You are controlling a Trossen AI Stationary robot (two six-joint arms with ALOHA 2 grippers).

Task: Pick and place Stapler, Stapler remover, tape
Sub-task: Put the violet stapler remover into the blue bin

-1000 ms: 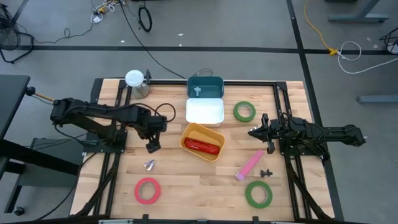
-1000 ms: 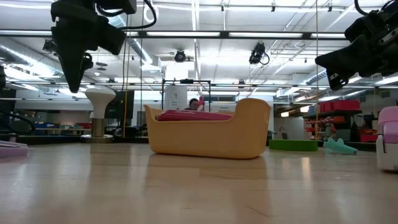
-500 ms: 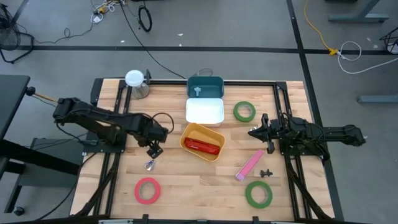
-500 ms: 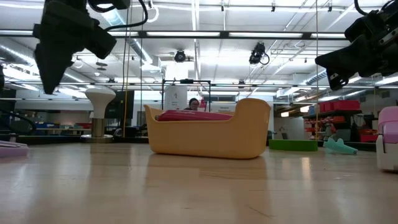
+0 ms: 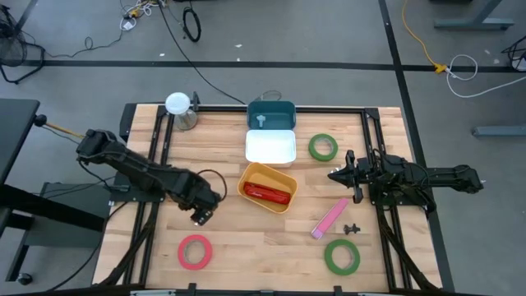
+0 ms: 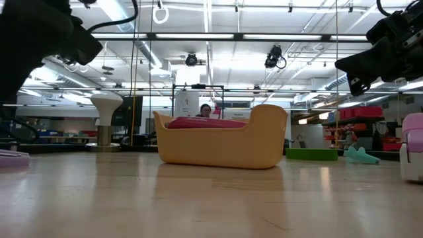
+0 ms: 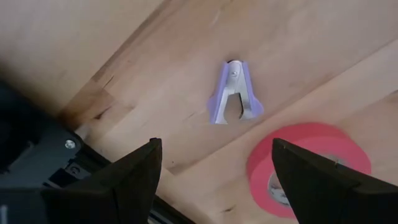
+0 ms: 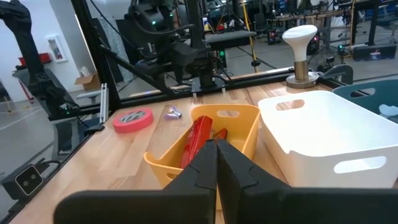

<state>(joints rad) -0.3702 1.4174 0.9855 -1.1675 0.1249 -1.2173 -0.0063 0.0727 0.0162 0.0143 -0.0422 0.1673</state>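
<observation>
My left claw (image 7: 214,171): fingers spread wide, empty, hanging well above the desk (image 5: 246,238).
Staple remover (image 7: 234,94): small, purple and silver, lying on the wood just past my fingertips.
Red tape (image 7: 309,167): flat on the desk beside the staple remover.
Yellow bin (image 5: 267,187): mid-desk, red stapler (image 5: 265,193) inside.
My right claw (image 5: 335,174): clenched, empty, raised beside the bin.
Green tape rolls: one near the white bin (image 5: 270,147), at (image 5: 323,147); one at the front edge (image 5: 341,256).

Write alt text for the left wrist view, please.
A small purple staple remover lies on the wooden table, framed between the left tool's two open dark fingers. A red tape roll lies flat beside it, not touching.
</observation>
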